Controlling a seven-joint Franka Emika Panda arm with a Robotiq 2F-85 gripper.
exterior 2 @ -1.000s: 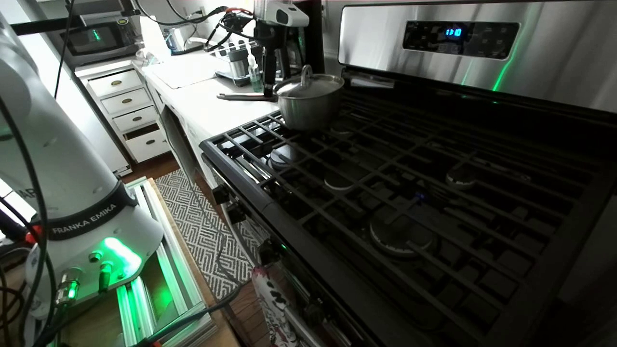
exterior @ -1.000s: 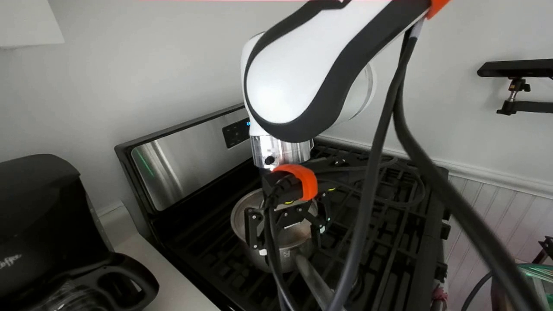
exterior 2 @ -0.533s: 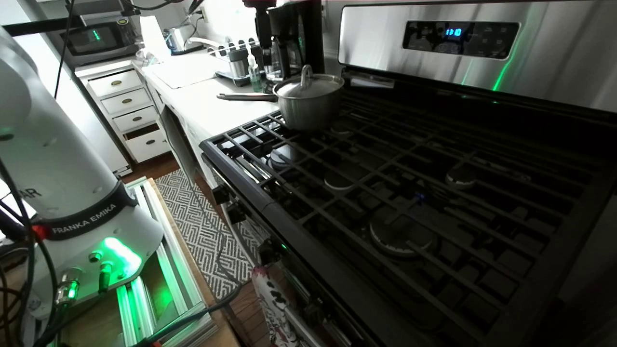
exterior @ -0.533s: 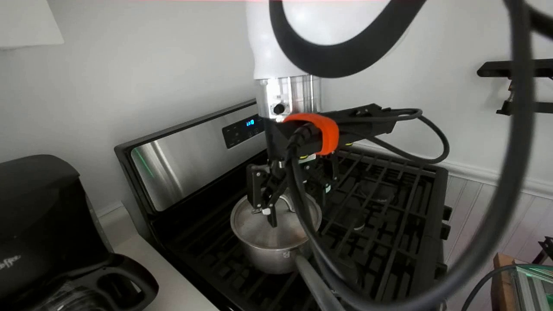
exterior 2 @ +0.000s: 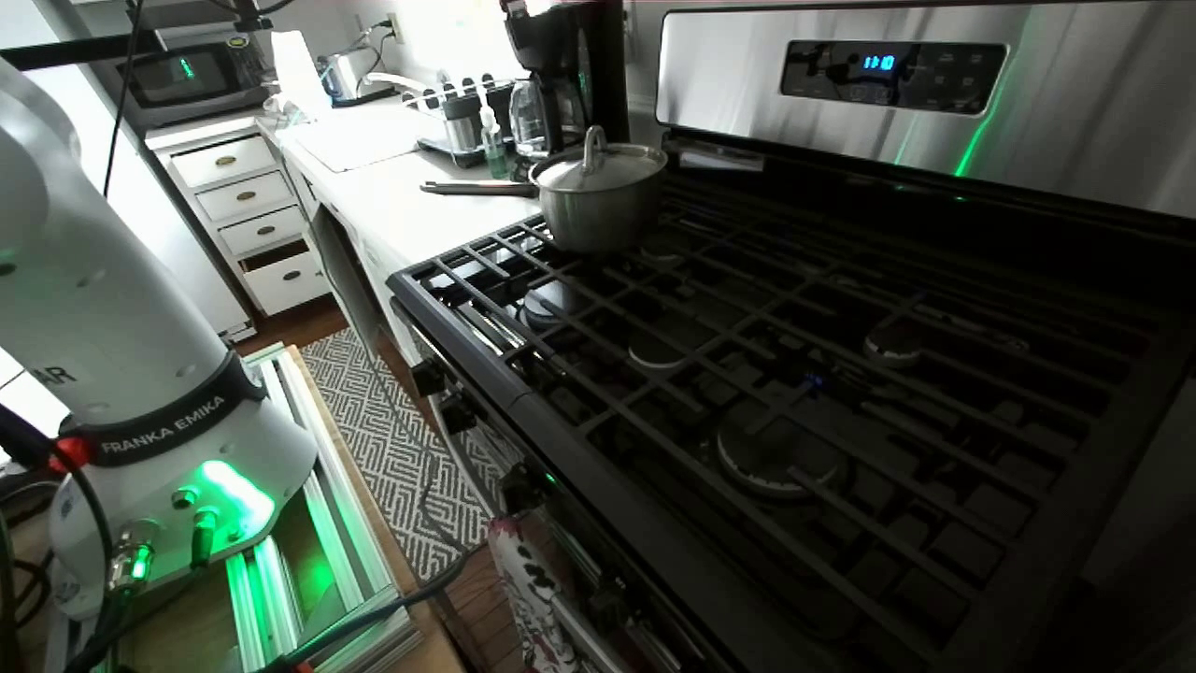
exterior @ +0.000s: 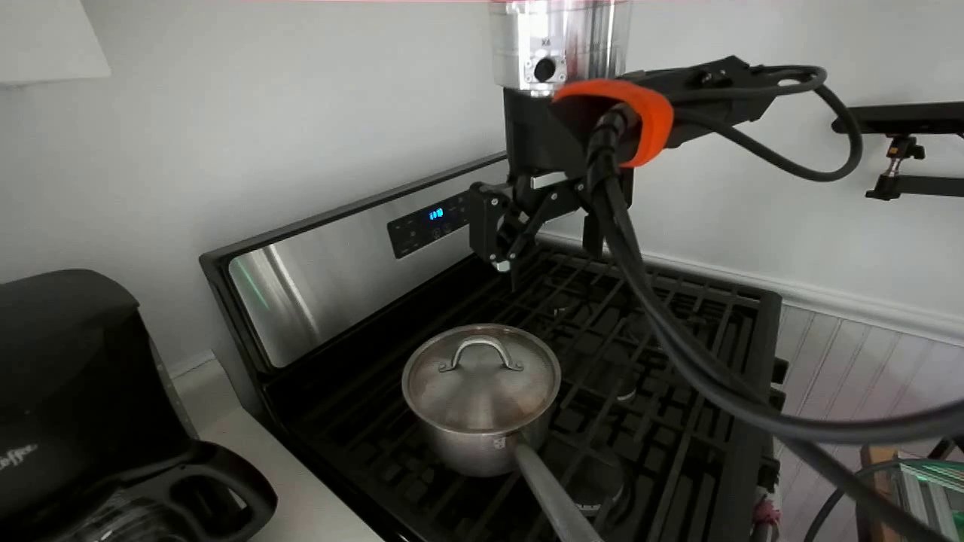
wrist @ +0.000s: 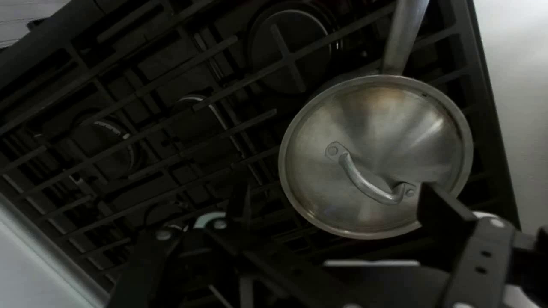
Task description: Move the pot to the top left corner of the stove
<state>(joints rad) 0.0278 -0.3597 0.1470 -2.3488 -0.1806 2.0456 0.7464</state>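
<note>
A coffee maker (exterior: 71, 361) stands beside the stove (exterior 2: 766, 374) bearing the pot (exterior: 482, 395); cables (exterior: 828, 431) droop past the gripper (exterior: 553, 257), spread apart

The pot (exterior: 482, 403) is silver, the stovetop (exterior 2: 775, 374) black, the rug (exterior 2: 397, 458) geometric grey-and-white.

The hand (exterior: 553, 260) hangs pointing down, its two fingers (wrist: 441, 208) spread apart.

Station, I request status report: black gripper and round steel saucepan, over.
Black gripper open, holding nothing. Round steel saucepan lidded, on rear left of black gas stove. Nothing visible between gripper and saucepan.
</note>
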